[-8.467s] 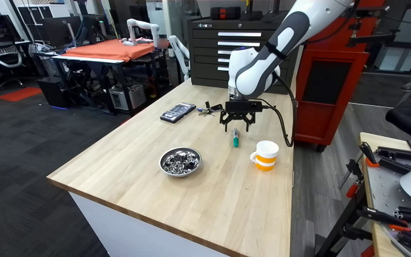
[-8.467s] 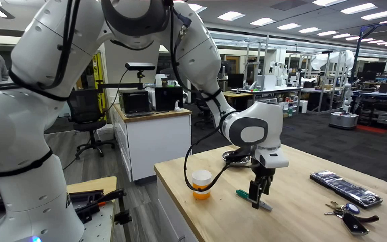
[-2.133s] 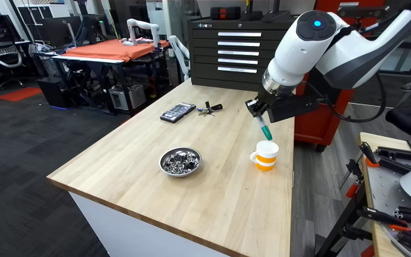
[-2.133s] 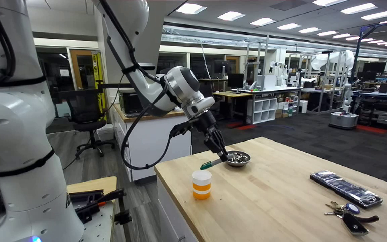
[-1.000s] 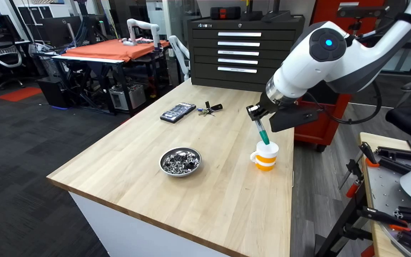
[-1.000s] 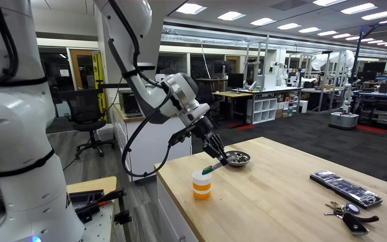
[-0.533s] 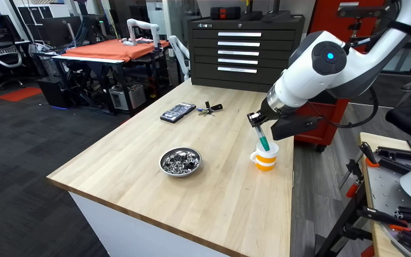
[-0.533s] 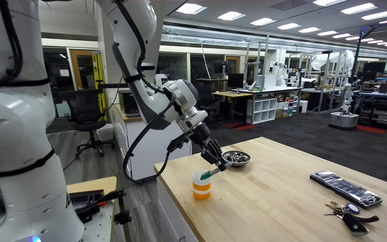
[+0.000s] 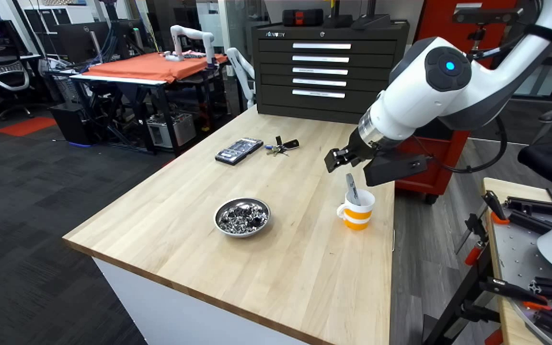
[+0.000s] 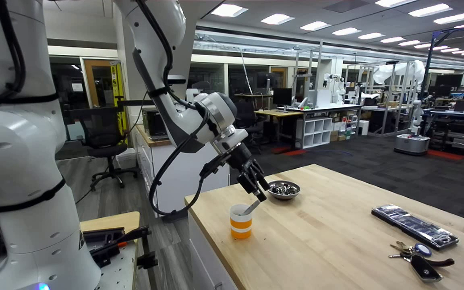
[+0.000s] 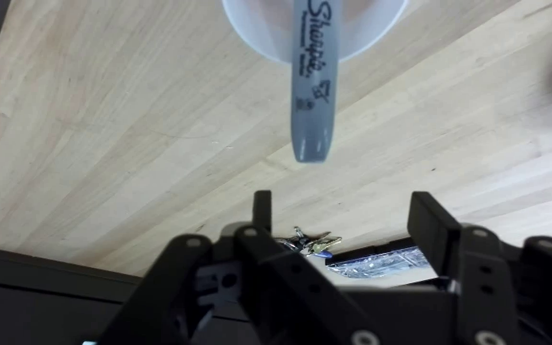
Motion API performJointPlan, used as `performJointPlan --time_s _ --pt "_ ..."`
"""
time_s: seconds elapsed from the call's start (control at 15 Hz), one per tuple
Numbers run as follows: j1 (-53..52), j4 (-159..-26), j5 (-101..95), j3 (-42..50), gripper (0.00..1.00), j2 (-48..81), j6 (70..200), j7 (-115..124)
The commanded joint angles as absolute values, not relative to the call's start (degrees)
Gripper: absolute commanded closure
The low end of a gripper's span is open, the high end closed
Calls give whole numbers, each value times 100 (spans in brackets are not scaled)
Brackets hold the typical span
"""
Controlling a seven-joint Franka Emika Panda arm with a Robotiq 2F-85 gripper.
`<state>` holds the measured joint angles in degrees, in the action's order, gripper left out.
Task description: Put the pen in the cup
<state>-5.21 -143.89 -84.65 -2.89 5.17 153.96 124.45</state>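
Lying near the left edge of the tabletop (image 9: 290, 292) in an exterior view, the flat case (image 9: 238, 151) sits toward the far edge, where the drawer chest (image 9: 326, 108) stands. The metal bowl (image 9: 228, 207) sits between the front left corner and the cup (image 9: 358, 213), well inside the edges. A broad stretch of tabletop separates the two, providing lateral room. The keys (image 9: 280, 146) lie just right of the flat case. The gripper (image 11: 340, 211) hangs tilted, released; in the wrist view its fingers (image 11: 262, 213) stand spread, apart from the pen (image 11: 314, 86). The pen leans in the cup, grey end projecting above the rim. The cup stands upright, close to the right edge.
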Motion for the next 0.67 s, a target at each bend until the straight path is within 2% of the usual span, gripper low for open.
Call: performJointPlan --time_s 0.0,0.2,0.27,0.6 --pt "-380 -14595 -7777 -230 1 162 16051 11659" --pt "-254 -14665 -6477 -234 0 120 16332 10305" --pt "-388 -14416 -7033 -245 0 375 16088 10992" --pt "-325 -14461 -6595 -246 0 344 16157 10467"
